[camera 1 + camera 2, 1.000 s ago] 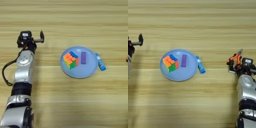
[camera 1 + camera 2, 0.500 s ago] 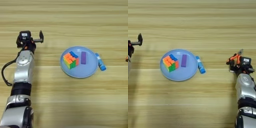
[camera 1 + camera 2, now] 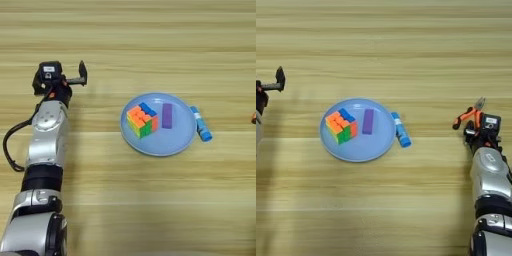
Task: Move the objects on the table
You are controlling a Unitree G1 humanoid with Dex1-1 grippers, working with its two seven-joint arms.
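Objects for the task are spread across the wooden table (image 3: 125, 30), and in the left eye view a blue stick (image 3: 200, 123) with a lighter cap is seen lying flat on the wood, touching the rim of a blue plate (image 3: 150, 147) at its 3 o'clock side. On the plate a multicoloured cube (image 3: 142, 119) and a purple block (image 3: 167, 115) are set side by side, apart from each other. At 9 o'clock from the plate, well apart from it, the left gripper (image 3: 60, 77) is held over bare wood with its fingers spread and nothing between them. At the right edge only an orange sliver is caught, cut off by the frame

In the right eye view the right gripper (image 3: 470, 114) is shown at 3 o'clock from the plate, well apart from the stick. A small orange item (image 3: 468, 116) is seen at its tip; the fingers are closing, but whether it is clasped or merely lies against them cannot be told. The left gripper is cut down here to one finger at the left edge

As a judgement, the cube and block count as placed, the stick is left off the plate, and the orange item is not yet lifted off the table
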